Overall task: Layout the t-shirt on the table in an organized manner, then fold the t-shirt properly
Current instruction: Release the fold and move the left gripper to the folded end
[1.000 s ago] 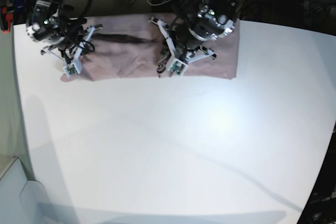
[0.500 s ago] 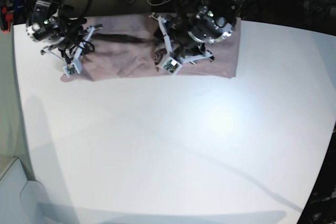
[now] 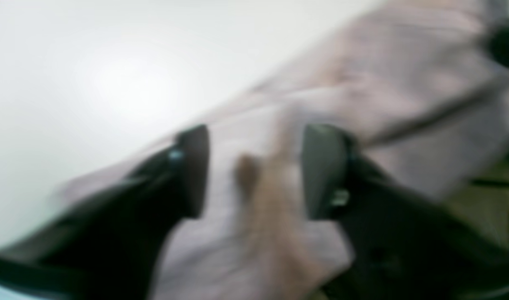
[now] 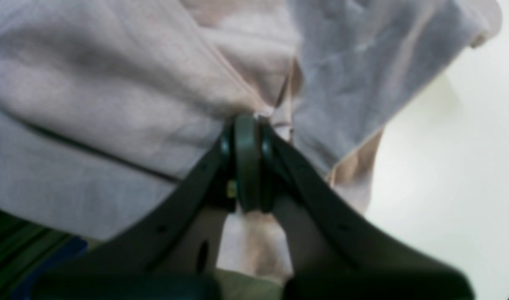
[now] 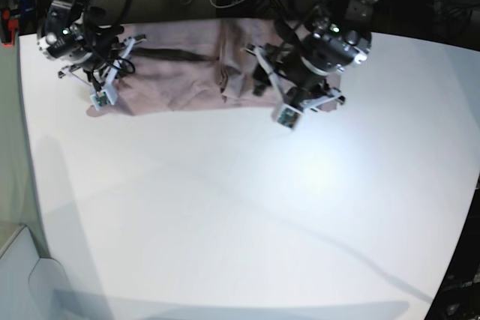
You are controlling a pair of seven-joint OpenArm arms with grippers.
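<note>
A: From overhead, the t-shirt lies bunched along the table's far edge. No readable labels anywhere.

B: The wrist cams show jaws: right gripper pinched tight on a fold, left gripper spread, blurry, over cloth.

shirt: far edge of table | right gripper: on its left end | left gripper: at its right end

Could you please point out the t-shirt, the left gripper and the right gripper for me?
t-shirt [image 5: 176,73]: base view, wrinkled middle.
left gripper [image 3: 254,171]: left wrist view, gap between fingertips.
right gripper [image 4: 247,162]: right wrist view, closed fingertips.
</note>
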